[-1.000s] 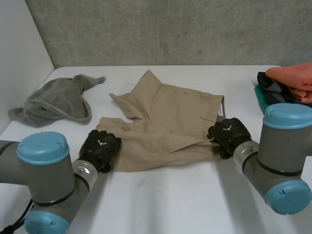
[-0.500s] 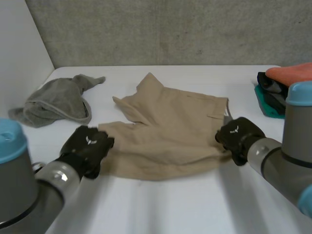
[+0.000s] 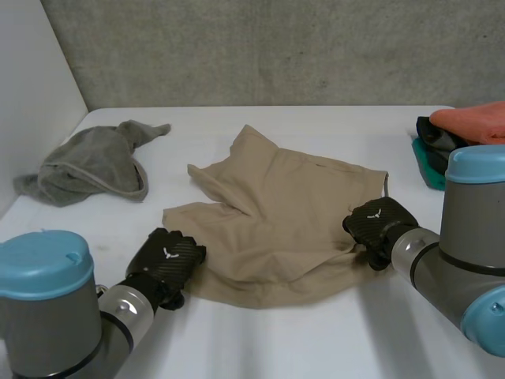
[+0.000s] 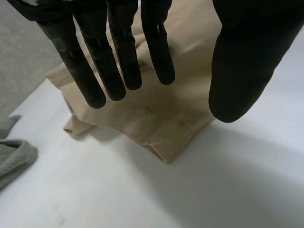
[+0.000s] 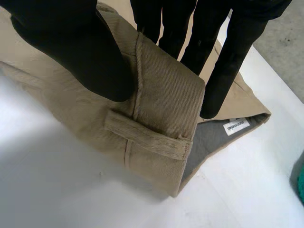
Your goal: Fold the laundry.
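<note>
Shorts [image 3: 276, 213] lie spread out mid-table [image 3: 316, 339]. My right hand [image 3: 377, 223] pinches the waistband [image 5: 161, 114] between thumb and fingers, which I judge anchors that end for folding. My left hand [image 3: 170, 259] hovers over the hem [image 4: 166, 142], fingers straight and spread, gripping nothing, presumably placed to take it.

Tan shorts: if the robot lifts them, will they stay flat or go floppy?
Probably floppy: the tan shorts lie rumpled and creased, so loose parts would likely droop. The waistband, pinched in the right hand, looks thicker and stitched, so it may sag less. The weave looks rough, so likely not slippery.
</note>
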`<state>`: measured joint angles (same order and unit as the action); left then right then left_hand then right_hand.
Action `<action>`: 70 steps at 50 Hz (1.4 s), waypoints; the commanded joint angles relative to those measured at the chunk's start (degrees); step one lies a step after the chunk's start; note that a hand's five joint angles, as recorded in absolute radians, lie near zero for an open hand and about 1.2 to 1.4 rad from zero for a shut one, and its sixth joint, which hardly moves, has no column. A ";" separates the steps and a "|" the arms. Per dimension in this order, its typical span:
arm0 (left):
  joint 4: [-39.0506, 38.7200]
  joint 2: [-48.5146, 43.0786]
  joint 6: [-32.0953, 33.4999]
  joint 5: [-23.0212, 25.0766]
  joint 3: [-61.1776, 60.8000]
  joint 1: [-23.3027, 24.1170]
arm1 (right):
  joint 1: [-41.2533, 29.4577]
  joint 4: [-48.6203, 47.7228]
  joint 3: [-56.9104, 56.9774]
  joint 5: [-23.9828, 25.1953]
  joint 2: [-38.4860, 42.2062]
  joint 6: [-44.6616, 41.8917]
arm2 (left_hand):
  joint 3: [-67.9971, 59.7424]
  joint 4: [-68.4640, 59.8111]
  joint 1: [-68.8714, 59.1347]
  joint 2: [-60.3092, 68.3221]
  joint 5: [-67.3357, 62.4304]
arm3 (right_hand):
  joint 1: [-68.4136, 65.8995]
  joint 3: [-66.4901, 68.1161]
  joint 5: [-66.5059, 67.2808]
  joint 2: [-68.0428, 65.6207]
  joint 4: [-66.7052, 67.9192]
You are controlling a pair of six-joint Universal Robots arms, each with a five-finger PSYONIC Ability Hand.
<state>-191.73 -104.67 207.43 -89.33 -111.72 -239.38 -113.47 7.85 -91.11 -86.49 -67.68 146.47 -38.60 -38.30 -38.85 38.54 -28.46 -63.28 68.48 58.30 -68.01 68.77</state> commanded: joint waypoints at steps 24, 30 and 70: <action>-3.29 -11.17 0.78 0.47 6.34 -0.91 | 0.18 -3.19 -0.91 -0.08 0.80 -0.22 | -15.66 -15.96 -15.41 15.72 -15.80 | -16.72 11.52 11.70 -11.99 11.23; -5.93 -11.52 0.87 0.30 7.39 -1.35 | 0.18 -3.46 -1.09 -0.08 1.06 -0.22 | -41.40 -41.70 -41.15 41.45 -41.54 | -16.72 11.52 11.70 -11.99 11.23; 29.68 6.16 9.13 -4.45 10.28 9.73 | 6.68 18.10 -11.03 7.11 -14.94 -22.47 | -41.40 -41.70 -41.15 41.46 -41.54 | -16.72 11.52 11.70 -11.99 11.23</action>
<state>-155.03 -89.96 216.66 -93.47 -109.25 -229.20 -108.06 31.73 -103.99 -83.48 -83.53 121.30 -68.19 -68.61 -65.81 68.64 -56.14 -63.29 68.48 58.31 -68.01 68.77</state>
